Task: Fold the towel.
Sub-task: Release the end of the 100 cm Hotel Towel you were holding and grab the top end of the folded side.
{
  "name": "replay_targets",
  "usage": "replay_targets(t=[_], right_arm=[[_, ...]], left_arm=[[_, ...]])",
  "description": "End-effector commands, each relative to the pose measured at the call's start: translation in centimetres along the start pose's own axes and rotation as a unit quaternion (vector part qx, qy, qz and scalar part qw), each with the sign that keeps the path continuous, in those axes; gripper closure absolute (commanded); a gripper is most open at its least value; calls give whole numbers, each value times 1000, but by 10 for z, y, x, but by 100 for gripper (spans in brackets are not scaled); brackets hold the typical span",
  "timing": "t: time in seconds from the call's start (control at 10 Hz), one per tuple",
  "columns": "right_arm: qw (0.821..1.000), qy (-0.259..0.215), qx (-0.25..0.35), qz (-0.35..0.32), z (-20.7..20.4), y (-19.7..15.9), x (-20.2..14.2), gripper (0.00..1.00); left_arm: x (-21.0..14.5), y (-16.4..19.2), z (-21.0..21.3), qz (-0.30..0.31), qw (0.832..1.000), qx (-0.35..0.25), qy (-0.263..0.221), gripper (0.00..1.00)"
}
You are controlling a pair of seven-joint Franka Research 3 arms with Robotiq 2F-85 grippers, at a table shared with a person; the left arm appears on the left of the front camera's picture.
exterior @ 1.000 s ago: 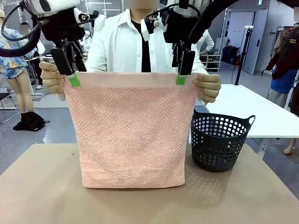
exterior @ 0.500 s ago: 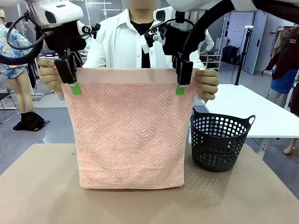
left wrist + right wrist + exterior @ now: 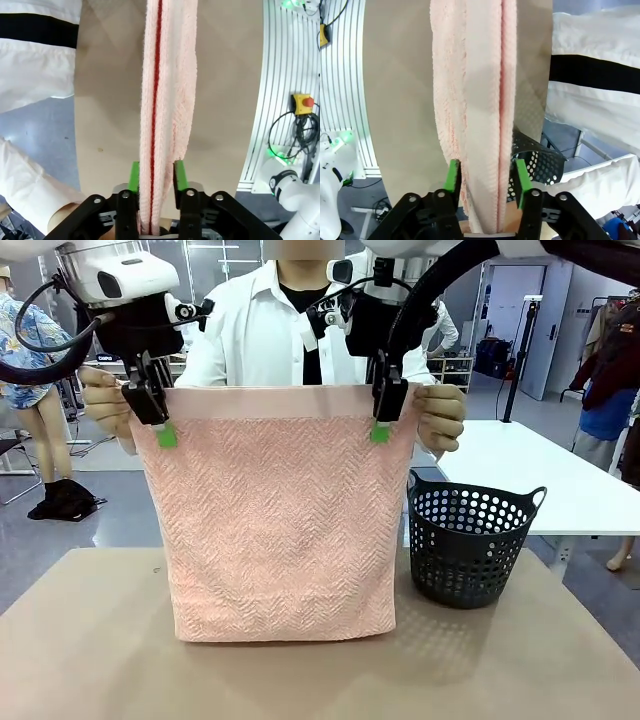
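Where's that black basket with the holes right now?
In the front view the black basket stands on the table on the robot's right side, close by the lower right edge of the hanging towel.

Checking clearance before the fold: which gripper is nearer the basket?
Right. The right gripper pinches the towel at its top edge, above the basket and slightly to its left in the front view. The left gripper pinches the opposite top corner, across the towel.
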State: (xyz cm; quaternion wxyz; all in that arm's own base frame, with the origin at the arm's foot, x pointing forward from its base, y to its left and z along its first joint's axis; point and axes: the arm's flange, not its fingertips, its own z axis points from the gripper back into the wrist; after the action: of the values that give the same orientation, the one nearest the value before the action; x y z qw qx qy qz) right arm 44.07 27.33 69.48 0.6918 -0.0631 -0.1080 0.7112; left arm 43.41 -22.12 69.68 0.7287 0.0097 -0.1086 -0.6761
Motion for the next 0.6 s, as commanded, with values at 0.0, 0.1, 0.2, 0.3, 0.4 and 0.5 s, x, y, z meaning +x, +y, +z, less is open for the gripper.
replay_targets(t=[0.0,0.1,0.2,0.3,0.4,0.5], right_arm=[[1000,-5,12,-14,2,-3,3,87],[1000,-4,12,-16,2,-3,3,97],[1000,-3,12,-17,2,-4,3,100],[1000,-3,13,-17,1,-4,4,100],[1000,-5,13,-23,0,-5,2,100],[999,-11,15,-42,-3,-9,-5,100]], left_arm=[[-3,-4,4,5,1000,-4,11,100],[-3,-4,5,6,1000,-3,10,100],[-3,-4,5,5,1000,-3,9,100],[-3,-4,5,6,1000,-4,10,100],[-5,-4,5,9,1000,-5,9,100],[-8,-3,4,21,1000,-2,6,100]])
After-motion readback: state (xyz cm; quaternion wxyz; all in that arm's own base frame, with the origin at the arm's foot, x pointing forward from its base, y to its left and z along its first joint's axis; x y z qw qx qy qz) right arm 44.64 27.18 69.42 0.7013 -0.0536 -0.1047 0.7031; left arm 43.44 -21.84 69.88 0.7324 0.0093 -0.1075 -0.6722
